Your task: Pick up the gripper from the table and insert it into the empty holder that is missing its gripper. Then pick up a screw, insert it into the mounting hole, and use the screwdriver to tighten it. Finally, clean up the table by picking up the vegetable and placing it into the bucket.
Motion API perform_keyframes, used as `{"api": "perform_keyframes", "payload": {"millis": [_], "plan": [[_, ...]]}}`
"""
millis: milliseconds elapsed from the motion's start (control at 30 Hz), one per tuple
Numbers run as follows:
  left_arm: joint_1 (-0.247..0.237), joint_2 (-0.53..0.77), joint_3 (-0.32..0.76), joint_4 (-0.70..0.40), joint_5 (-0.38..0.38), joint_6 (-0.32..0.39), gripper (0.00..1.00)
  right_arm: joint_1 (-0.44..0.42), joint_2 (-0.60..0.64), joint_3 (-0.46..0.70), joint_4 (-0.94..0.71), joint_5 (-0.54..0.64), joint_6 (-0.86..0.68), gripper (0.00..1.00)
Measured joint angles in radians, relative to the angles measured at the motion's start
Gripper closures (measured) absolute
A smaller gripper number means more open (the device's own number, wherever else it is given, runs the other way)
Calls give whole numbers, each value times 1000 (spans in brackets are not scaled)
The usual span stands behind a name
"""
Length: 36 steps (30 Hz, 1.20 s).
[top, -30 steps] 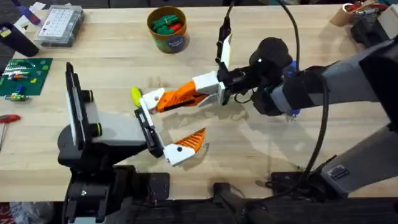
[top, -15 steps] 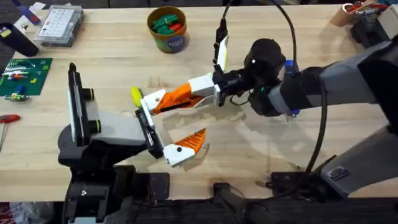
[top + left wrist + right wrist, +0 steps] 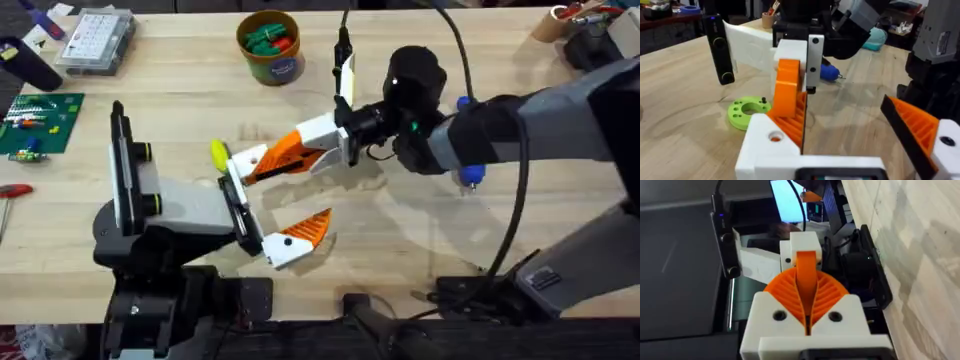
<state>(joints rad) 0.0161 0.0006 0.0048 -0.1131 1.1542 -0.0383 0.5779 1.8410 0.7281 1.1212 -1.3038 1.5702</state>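
Note:
My right gripper [image 3: 310, 145] is shut on the gripper [image 3: 268, 162], an orange wedge, and holds its end against the empty holder [image 3: 243, 160], a white bracket on the grey unit's black rail [image 3: 238, 205]. The right wrist view shows the orange gripper [image 3: 806, 272] clamped between my pads, the holder [image 3: 801, 245] just beyond it. In the left wrist view the gripper [image 3: 786, 90] is pressed against the holder [image 3: 767, 142]. My left gripper [image 3: 270, 198] is open, its matching orange finger [image 3: 300, 230] set apart. The bucket [image 3: 270, 60] holds green and red pieces. A blue screwdriver [image 3: 470, 178] lies under my right arm.
A lime-green disc [image 3: 747, 111] with a small black screw [image 3: 763, 100] lies beside the holder. At the back left stands a clear compartment box [image 3: 95, 40], with a green circuit board [image 3: 35, 120] below it. A red-handled tool [image 3: 12, 190] lies at the left edge.
My right arm has shifted left and toward the back of the table, carrying the orange gripper closer to the holder. The grey unit has stayed put.

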Motion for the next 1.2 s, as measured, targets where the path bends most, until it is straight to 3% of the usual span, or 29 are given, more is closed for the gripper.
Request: {"api": "perform_keyframes", "payload": {"millis": [1200], "plan": [[6, 0, 0, 1, 17, 24, 14, 0, 0, 56, -90, -79, 5, 983]]}}
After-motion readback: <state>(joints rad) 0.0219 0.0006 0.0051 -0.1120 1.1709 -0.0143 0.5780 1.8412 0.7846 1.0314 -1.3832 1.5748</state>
